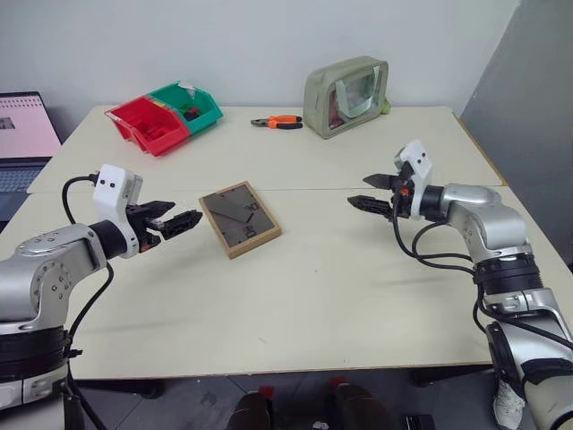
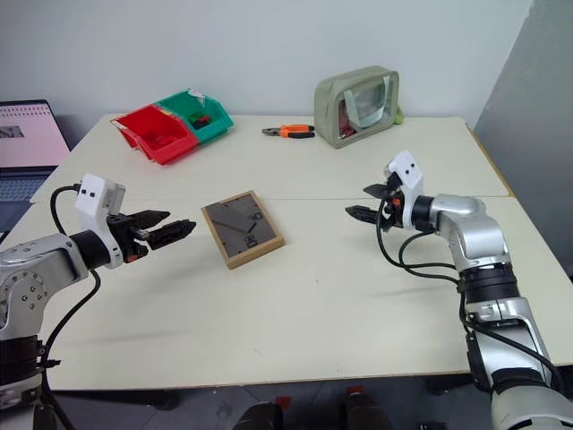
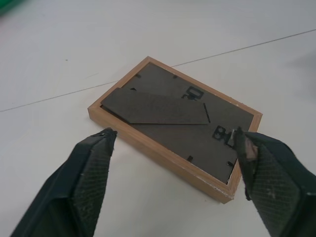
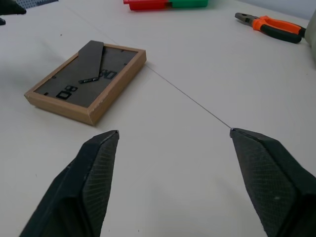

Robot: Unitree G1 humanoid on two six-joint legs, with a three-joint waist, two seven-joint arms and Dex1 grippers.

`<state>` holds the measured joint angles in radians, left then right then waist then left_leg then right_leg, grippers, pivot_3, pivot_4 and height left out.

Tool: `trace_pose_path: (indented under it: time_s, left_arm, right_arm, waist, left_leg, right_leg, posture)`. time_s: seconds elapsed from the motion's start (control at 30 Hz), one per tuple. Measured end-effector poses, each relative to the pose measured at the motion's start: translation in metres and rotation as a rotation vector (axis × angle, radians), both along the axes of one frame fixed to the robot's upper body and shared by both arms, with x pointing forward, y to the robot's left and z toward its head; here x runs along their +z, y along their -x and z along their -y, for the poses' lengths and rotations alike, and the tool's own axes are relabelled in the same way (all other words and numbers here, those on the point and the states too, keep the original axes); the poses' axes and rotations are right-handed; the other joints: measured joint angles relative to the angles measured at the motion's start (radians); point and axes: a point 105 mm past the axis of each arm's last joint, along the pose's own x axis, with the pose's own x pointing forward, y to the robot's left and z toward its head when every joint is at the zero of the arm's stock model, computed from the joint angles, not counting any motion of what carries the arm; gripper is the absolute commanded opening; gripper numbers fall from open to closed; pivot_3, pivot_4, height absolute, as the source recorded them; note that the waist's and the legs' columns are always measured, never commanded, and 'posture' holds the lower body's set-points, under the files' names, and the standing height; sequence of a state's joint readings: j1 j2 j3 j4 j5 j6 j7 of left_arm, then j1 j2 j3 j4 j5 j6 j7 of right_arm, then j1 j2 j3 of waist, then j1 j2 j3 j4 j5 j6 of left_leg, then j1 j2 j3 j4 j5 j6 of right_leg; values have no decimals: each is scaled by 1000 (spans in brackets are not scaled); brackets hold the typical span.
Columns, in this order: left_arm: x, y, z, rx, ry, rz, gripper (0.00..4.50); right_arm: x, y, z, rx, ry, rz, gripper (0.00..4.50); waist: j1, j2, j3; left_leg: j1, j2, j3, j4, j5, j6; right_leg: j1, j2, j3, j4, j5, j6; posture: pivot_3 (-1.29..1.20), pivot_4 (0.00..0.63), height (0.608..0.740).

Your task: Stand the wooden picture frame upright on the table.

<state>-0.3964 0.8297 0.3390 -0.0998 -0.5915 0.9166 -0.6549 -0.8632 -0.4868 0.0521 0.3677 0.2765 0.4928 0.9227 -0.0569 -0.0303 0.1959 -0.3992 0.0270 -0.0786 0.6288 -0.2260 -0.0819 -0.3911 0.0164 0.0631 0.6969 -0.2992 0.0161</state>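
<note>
The wooden picture frame (image 1: 240,219) lies flat and face down on the table (image 1: 340,296), just in front of the seam; its dark back panel and folded stand leg face up. My left gripper (image 1: 183,220) hovers open just left of the frame, pointing at it, with nothing between its fingers. In the left wrist view the frame (image 3: 175,123) sits just beyond the open fingertips (image 3: 101,140). My right gripper (image 1: 374,192) is open and empty to the right of the frame, well apart from it. The right wrist view has the frame (image 4: 89,86) farther off.
At the back left stand a red bin (image 1: 148,124) and a green bin (image 1: 190,106). Orange-handled pliers (image 1: 277,122) lie at the back centre beside a beige pouch with a clear window (image 1: 347,95). A laptop (image 1: 25,134) stands off the table's left.
</note>
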Motion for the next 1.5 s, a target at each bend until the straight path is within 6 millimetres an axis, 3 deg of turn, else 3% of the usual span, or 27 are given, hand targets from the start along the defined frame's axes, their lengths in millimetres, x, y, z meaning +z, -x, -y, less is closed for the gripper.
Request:
trace_pose_path:
  time_s: [0.47, 0.53, 0.77, 0.97, 1.1, 1.23, 1.5]
  left_arm:
    - [-31, -8, -19, 219, 27, -6, 329]
    - [-36, -6, -21, 240, 26, -16, 29]
    - [-64, -6, -25, 354, 52, -45, 29]
    - [-88, -9, -25, 431, 68, -96, 29]
    - [-92, -26, -13, 409, 75, -102, 29]
    - [-90, -47, 20, 303, 60, -95, 29]
    - [-91, -53, 39, 223, -7, -116, 29]
  right_arm:
    - [-27, -36, -55, -128, -58, -20, 0]
    - [-35, -39, -60, -142, -50, -28, 0]
    - [-52, -47, -93, -175, 9, -31, 0]
    - [-74, -41, -119, -187, 43, -59, 0]
    - [-77, -39, -131, -181, 61, -74, 0]
    - [-80, -29, -154, -117, 63, -81, 0]
    - [-84, -27, -152, -107, 47, -99, 0]
  waist:
    - [0, 0, 0]
    - [0, 0, 0]
    - [-1, -1, 0]
    - [0, -1, -1]
    - [9, -1, -1]
    - [10, -1, -1]
    - [13, -1, -1]
  left_leg:
    - [0, 1, 0, 0, 0, 0]
    - [0, 1, 0, 0, 0, 0]
    - [0, 1, 0, 0, 0, 0]
    - [0, 1, 0, 0, 0, 0]
    - [0, 0, -1, 0, 0, 0]
    - [0, 0, -1, 0, 0, 0]
    - [0, 0, -2, 0, 0, 0]
  right_leg:
    - [-1, -1, 0, 1, 0, 0]
    - [-1, -1, 0, 1, 0, 0]
    - [-1, -1, 0, 1, 0, 0]
    - [-1, -1, 0, 1, 0, 0]
    - [0, -1, -1, 2, 0, 0]
    - [1, -2, -2, 1, 1, 0]
    - [1, -2, -2, 2, 1, 0]
  posture:
    - [0, 150, 740]
    - [0, 150, 740]
    - [0, 150, 740]
    - [0, 150, 740]
    - [0, 150, 740]
    - [0, 150, 740]
    - [0, 150, 740]
